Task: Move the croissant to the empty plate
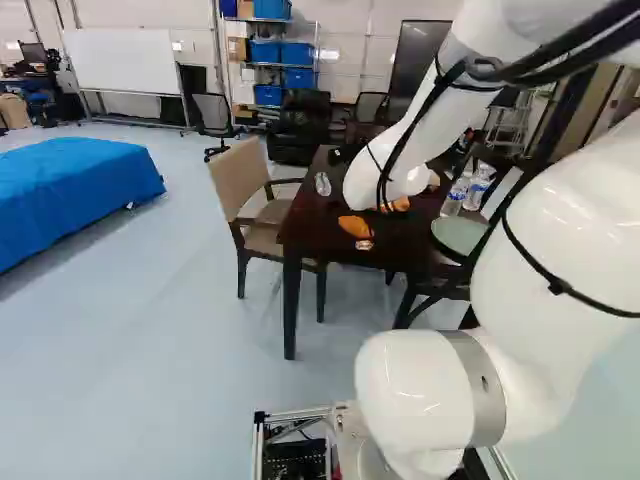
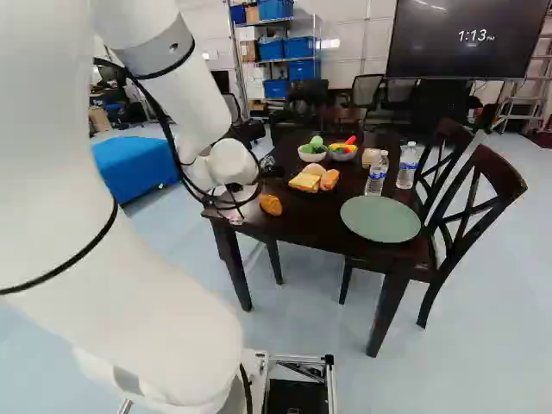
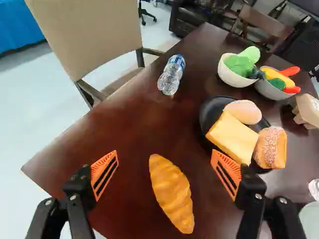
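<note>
gripper (image 2: pixel 234 198) kinda hard to make out, fingers (image 3: pixel 230 172) spread wide | croissant (image 3: pixel 172 193) between 'em | green plate (image 2: pixel 379 219) right, wrist view crops most

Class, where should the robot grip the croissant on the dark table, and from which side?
Grip the croissant across its thick middle, probably best from above, closing on both long sides. It lies lengthwise on the table, narrowing toward its ends, with both flanks free. The open hand's fingers stand either side of it in the wrist view; a slight turn should match its slant.
</note>
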### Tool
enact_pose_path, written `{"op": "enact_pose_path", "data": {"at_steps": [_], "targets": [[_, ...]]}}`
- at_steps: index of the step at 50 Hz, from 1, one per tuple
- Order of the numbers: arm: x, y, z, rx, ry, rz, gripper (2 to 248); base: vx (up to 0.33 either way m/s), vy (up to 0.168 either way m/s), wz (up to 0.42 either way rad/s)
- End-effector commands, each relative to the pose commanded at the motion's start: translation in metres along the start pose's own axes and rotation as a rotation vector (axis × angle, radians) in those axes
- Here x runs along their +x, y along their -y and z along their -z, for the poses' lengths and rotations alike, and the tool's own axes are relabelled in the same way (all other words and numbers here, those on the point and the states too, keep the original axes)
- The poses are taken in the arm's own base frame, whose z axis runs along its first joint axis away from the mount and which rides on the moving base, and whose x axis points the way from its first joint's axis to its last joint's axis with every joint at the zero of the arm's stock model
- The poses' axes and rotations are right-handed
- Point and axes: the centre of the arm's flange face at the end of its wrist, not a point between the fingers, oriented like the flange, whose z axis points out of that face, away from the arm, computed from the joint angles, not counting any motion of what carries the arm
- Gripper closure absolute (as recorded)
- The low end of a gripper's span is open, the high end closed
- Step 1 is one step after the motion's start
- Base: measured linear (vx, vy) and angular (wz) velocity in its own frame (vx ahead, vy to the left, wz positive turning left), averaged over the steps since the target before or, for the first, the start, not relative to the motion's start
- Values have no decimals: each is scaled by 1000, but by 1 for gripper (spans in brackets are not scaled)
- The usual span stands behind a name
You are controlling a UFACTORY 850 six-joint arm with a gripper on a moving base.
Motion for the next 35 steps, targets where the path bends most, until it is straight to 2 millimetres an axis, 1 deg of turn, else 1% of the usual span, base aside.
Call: {"op": "enact_pose_path", "data": {"at_steps": [18,35], "targets": [[21,-11,-11,-3,94,52,3,0,0,0],[44,-14,-19,-7,179,78,3,0,0,0]]}}
